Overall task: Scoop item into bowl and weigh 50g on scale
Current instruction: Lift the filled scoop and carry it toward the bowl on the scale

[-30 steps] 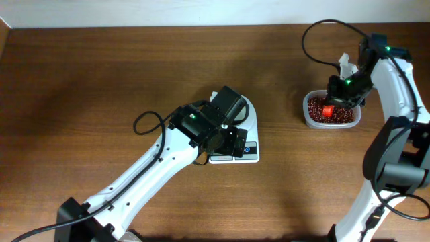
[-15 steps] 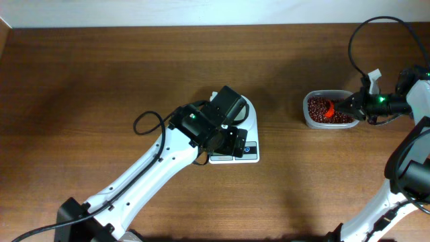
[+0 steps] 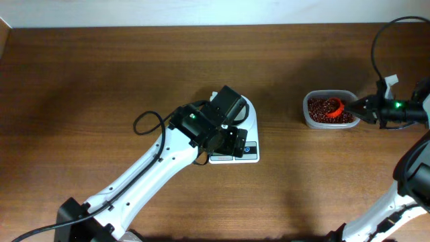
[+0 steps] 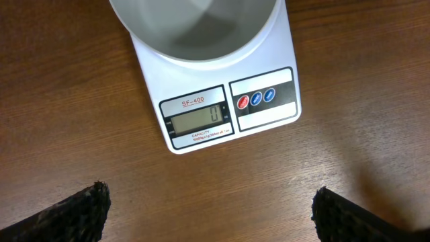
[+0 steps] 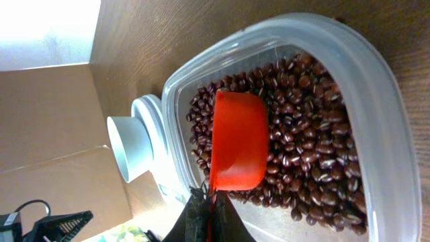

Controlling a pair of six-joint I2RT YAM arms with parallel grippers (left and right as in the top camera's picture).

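Note:
The white bowl (image 4: pixel 195 27) stands on the white scale (image 4: pixel 269 124), whose display reads 0. My left gripper (image 4: pixel 211 215) is open and empty, hovering over the table just in front of the scale. In the overhead view the left arm covers most of the bowl (image 3: pixel 250 107) and scale (image 3: pixel 250 153). The reddish-brown beans (image 5: pixel 302 154) fill a clear tub (image 5: pixel 376 87). My right gripper (image 5: pixel 211 205) is shut on the handle of a red scoop (image 5: pixel 238 141), which lies among the beans. In the overhead view the scoop (image 3: pixel 334 106) is in the tub (image 3: pixel 310 119), with the right gripper (image 3: pixel 366 106) at the tub's right side.
The bowl and scale show small and far off in the right wrist view (image 5: pixel 131 148). Bare wooden tabletop lies between the scale and the tub. The table's back edge meets a pale wall at the top of the overhead view.
My right arm has swung out to the right of the tub and turned the scoop from above the beans to a low sideways reach. The left arm has not moved.

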